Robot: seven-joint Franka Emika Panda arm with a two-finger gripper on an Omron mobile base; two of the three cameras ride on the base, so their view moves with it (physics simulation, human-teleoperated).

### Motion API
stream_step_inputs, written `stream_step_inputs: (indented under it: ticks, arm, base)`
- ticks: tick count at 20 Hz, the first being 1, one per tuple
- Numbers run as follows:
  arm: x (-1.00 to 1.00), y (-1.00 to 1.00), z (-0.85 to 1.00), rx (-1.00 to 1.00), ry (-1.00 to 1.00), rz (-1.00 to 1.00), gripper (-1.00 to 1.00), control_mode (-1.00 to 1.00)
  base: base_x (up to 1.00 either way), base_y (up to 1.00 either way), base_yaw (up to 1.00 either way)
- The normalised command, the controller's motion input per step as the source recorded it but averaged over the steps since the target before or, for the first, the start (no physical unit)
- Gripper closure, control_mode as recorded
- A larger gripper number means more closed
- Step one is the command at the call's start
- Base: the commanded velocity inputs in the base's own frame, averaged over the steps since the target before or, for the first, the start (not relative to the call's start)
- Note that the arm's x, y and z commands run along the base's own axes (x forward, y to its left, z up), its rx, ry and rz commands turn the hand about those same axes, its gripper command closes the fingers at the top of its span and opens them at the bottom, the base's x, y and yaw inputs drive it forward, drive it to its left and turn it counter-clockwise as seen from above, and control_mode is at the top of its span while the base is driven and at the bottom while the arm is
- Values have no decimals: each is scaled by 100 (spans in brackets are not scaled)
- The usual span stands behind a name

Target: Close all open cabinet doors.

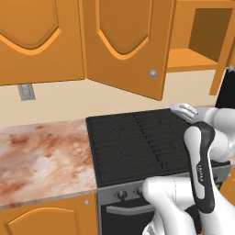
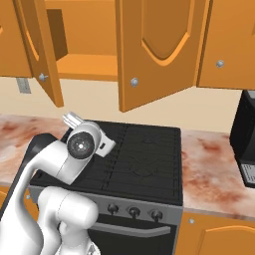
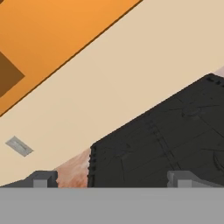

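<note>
Pincer (image 3: 111, 179): two small dark fingertips at the bottom of the hand view, standing wide apart, nothing between them. In the left base view it sits at right of centre, low over the range; in the right base view, left of centre.

Black gas range with ridged grates (image 1: 137, 142): directly beneath and ahead of the pincer, centre of both base views, knobs along its front edge.

Mottled red-and-cream stone counter (image 1: 41, 156): flanks the range on both sides.

Cream back wall with a small grey outlet plate (image 1: 26, 92): behind the range, upper left of the left base view.

Left open orange-brown wooden wall-cabinet door with arched panel and round silver knob (image 2: 42, 55): upper left of the right base view, swung out nearly edge-on. Well above the pincer.

Right open wall-cabinet door of the same wood (image 2: 154, 50): upper centre of the right base view, angled outward, knob at its lower corner. The bare shelf of the open cabinet (image 2: 84, 64) shows between the two doors.

Closed wall-cabinet door (image 2: 229, 45): upper right, flush.

Black appliance (image 2: 244, 139): right edge, on the counter.

Risk, judged: neither door is shut, and the pincer must rise far. Coming up under a door's lower edge could jam it; a push near the hinge could slip off and leave the door ajar.
</note>
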Motion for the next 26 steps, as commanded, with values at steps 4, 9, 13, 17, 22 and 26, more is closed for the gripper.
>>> stream_step_inputs:
  ticks: [4, 9, 13, 17, 22, 26]
  arm:
    - [0, 0, 0, 0, 0, 0, -100, 100]
    - [-10, -1, -3, 0, -1, 0, -100, -100]
    - [-77, -20, -4, 0, -8, 0, -100, -100]
    - [-59, -64, 0, 3, -4, 0, -100, -100]
    - [-34, -73, 0, 3, -8, 2, -100, -100]
    - [-5, -71, 3, 1, -13, 5, -100, -100]
  base:
    - [6, -4, 0]
    - [0, 0, 0]
    - [0, 0, 0]
    - [0, 0, 0]
    - [0, 0, 0]
    - [0, 0, 0]
